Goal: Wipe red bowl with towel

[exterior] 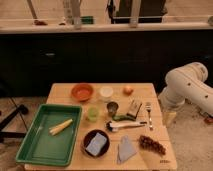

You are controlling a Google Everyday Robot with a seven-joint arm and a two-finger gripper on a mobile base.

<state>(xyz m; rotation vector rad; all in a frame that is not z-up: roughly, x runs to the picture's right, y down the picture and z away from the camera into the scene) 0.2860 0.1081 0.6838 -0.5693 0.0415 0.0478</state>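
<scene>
Grey-blue folded cloth towel lies nearest, long axis twelve-to-six; round red bowl at its eleven o'clock. I cannot make out my gripper (white arm at two o'clock); I cannot tell its state.

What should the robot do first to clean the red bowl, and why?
Probably swing the arm over the table toward the towel and pick it up. The towel lies flat near the front edge, with nothing holding it, while the red bowl sits at the far side. I cannot make out the gripper, so I cannot tell its state.
</scene>
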